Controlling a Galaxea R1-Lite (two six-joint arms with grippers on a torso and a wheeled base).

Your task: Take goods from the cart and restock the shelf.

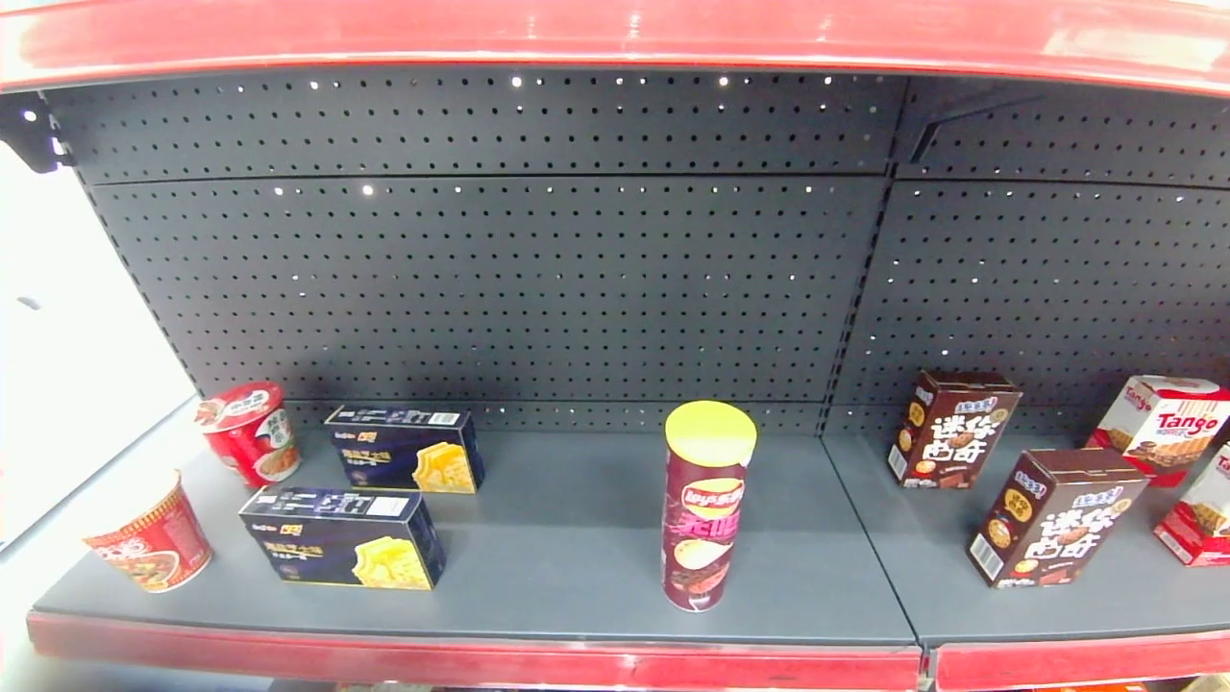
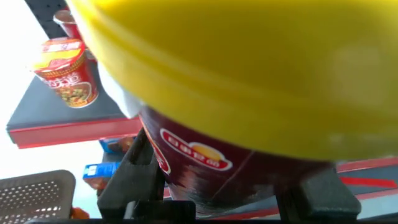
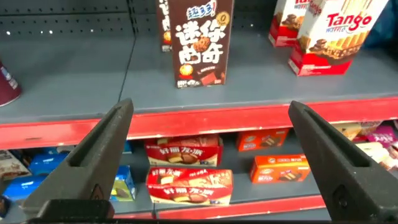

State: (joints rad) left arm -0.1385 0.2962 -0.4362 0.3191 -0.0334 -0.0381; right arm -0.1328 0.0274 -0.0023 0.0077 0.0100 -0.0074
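my left tool point(image 2: 224, 186) is clenched on a maroon cylindrical chip can with a yellow plastic lid point(image 2: 249, 68). its dark fingers point(image 2: 134, 180) sit against the can's sides, and the lid is right up at the wrist camera. past the can i see a red paper noodle cup point(image 2: 65, 71) at the end of the grey metal shelf with a red front edge point(image 2: 74, 129), and a grey wire mesh basket point(image 2: 34, 193) lower down.

my right tool point(image 3: 211, 109) is released and holds nothing. its two fingers are spread wide in front of the shelf's red edge, facing a tall brown biscuit box point(image 3: 199, 40) with red-and-white wafer boxes point(image 3: 323, 37) beside it.

from the head camera, a second maroon can with a yellow lid point(image 1: 708, 505) stands upright near the middle of the shelf, toward the front. two dark blue rectangular boxes point(image 1: 346, 536) lie to its left.
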